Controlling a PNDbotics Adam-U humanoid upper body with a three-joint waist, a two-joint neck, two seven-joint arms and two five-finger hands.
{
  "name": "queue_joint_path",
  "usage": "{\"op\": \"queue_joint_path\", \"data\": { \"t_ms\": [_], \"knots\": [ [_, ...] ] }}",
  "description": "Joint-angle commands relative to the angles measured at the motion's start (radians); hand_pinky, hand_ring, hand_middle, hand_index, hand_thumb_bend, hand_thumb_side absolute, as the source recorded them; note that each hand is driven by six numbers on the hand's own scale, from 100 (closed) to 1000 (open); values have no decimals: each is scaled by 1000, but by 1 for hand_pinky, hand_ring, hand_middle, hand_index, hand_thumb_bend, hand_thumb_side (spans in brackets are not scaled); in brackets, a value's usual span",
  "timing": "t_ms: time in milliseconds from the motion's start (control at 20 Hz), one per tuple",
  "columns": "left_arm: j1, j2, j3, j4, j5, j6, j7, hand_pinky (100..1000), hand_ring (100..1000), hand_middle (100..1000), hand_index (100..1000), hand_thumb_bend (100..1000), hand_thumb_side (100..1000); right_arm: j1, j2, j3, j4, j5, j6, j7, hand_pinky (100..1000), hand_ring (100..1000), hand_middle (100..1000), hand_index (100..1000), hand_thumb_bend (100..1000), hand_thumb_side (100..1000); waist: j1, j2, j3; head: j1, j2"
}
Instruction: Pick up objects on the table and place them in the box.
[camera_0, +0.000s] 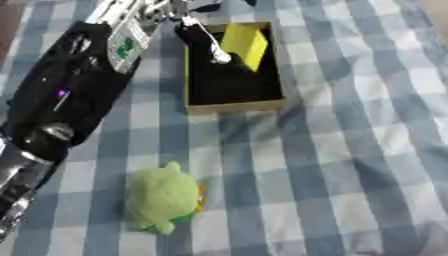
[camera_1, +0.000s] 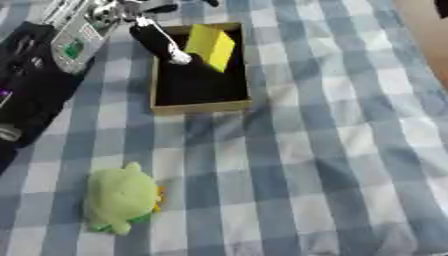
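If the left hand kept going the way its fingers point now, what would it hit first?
Most likely the yellow block standing in the box. The left hand reaches over the box's left rim with a finger angled down and right, its tip beside the block. Depth is unclear; it may already touch.

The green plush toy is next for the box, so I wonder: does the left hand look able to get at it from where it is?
Probably yes. The left hand is up over the box beside the yellow block, while the green plush toy lies alone on open cloth nearer the robot, with nothing between them.
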Motion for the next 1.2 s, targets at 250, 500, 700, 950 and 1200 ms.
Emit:
{"op": "queue_joint_path", "data": {
  "t_ms": [250, 500, 700, 950, 1200],
  "knots": [
    [-10, 6, 20, -11, -74, -6, -20, 955, 980, 936, 943, 746, 409, -6, -14, -17, -16, -5, 1, 1, 566, 717, 695, 778, 100, 949, -8, -21, -1, -4, 5],
    [-8, 5, 27, -18, -96, 15, -17, 956, 984, 935, 942, 734, 395, -3, -12, -19, -16, -6, 2, 0, 565, 716, 695, 778, 100, 948, -9, -23, -2, -4, 5],
    [-5, 13, 32, -51, -71, 38, 8, 945, 979, 905, 924, 640, 380, 1, -12, -22, -16, -3, 3, -1, 565, 716, 695, 778, 100, 947, -8, -24, 1, -6, 5],
    [10, 96, 28, -242, 21, 60, 0, 939, 966, 851, 899, 627, 358, 8, -22, -27, -16, 3, 5, -6, 566, 716, 695, 777, 100, 947, -3, -28, 12, -24, 5],
    [70, 271, 21, -552, 171, 103, -72, 933, 931, 788, 883, 640, 357, 16, -34, -31, -16, 12, 9, -11, 569, 717, 696, 777, 100, 944, 6, -34, 32, -58, 5]
  ]
}}
